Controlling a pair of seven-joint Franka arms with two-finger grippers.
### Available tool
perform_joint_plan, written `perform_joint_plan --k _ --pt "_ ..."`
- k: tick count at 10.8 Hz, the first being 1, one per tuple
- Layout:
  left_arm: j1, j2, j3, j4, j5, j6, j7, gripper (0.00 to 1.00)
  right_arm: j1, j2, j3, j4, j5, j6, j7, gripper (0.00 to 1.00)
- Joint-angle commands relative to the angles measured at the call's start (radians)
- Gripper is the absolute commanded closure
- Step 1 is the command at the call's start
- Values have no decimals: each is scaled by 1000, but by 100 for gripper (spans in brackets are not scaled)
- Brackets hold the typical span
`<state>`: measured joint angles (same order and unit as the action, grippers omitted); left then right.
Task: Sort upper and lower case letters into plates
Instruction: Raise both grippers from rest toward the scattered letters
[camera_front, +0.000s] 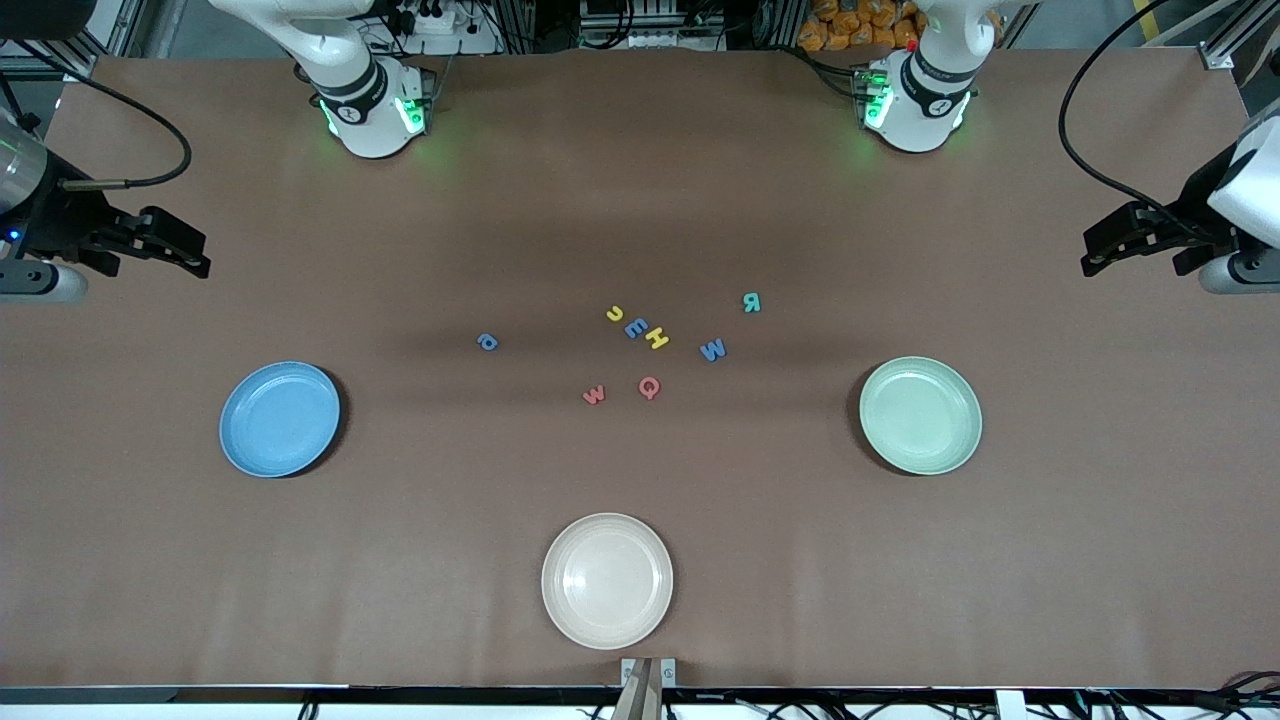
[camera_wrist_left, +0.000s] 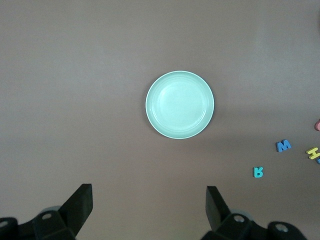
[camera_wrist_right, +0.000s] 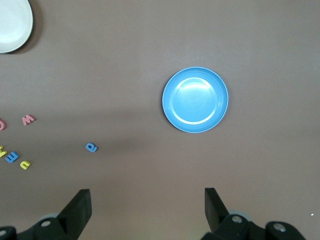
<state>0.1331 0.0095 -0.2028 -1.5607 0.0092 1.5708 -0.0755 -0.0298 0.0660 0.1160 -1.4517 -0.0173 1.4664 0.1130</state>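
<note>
No letter is in a plate yet, so all the sorting is left to do. Eight little letters (camera_front: 650, 345) lie loose in the middle of the desk (camera_front: 640, 200), between the two plates. The blue plate (camera_front: 279, 419) sits toward the right arm's end of the desk, and it holds nothing. The mint green plate (camera_front: 920, 415) sits toward the left arm's end, and it holds nothing too. A cream plate (camera_front: 607, 580) lies nearer to the front camera than the letters.

The left gripper (camera_front: 1100, 258) hangs up in the air at its own end of the desk, with its jaws wide apart and nothing in them. The right gripper (camera_front: 190, 255) hangs at its end the same way, jaws wide apart and holding nothing. Both arms wait.
</note>
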Motion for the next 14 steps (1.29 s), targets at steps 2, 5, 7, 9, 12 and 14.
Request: perform_joint_plan --k 2,5,7,9,12,14 --pt "5 -5 -3 11 12 -14 7 0 2 -21 -3 -32 -9 23 -9 0" --pt "6 13 3 16 9 -14 20 0 2 -22 -4 -39 -9 23 -7 0" --pt "-4 26 -4 -22 0 -14 23 0 8 -15 -3 -58 -9 20 -7 0" --pt "-4 17 -13 -117 -96 30 8 0 31 -9 -2 -93 -9 28 0 0" --pt "-4 1 -105 -237 -100 130 -111 0 62 -8 -1 -171 -6 99 54 0" --pt "-6 26 -188 -271 -84 182 -261 0 141 0 -1 -249 -7 187 198 0"
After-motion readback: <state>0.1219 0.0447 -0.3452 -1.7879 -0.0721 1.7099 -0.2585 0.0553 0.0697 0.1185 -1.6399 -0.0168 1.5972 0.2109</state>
